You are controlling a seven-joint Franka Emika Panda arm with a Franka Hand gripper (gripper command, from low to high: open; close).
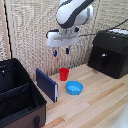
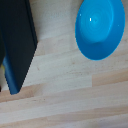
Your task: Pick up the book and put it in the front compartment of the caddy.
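**Operator:** How do the jaws stand, and do they hold anything?

**Observer:** Your gripper (image 1: 61,51) hangs high over the surface (image 1: 100,95), above the red cup (image 1: 64,74). You see two short fingers with blue tips pointing down, with a gap between them, so the jaws are spread. Nothing sits between them and they touch nothing.

**Operator:** Where is the book?

**Observer:** Your book (image 1: 46,84) stands upright on its edge on the surface, just beside the caddy (image 1: 20,97), near its corner. Whether it leans on the caddy wall, you cannot tell. It is outside the caddy, not in any compartment.

**Operator:** Count things for me.

**Observer:** You have one book, one caddy with a divider across it, one red cup, one blue bowl (image 1: 74,88), and one black appliance (image 1: 111,52) with a front handle at the exterior view's right. The cup stands behind the bowl, close to it but apart; the book stands between the caddy and the bowl.

**Operator:** What is hidden or unclear?

**Observer:** The caddy is cut off by the exterior view's left and lower edges. In the wrist view the book (image 2: 17,42) and bowl (image 2: 99,28) both run off the frame, your fingers do not show at all, and the picture is blurred.
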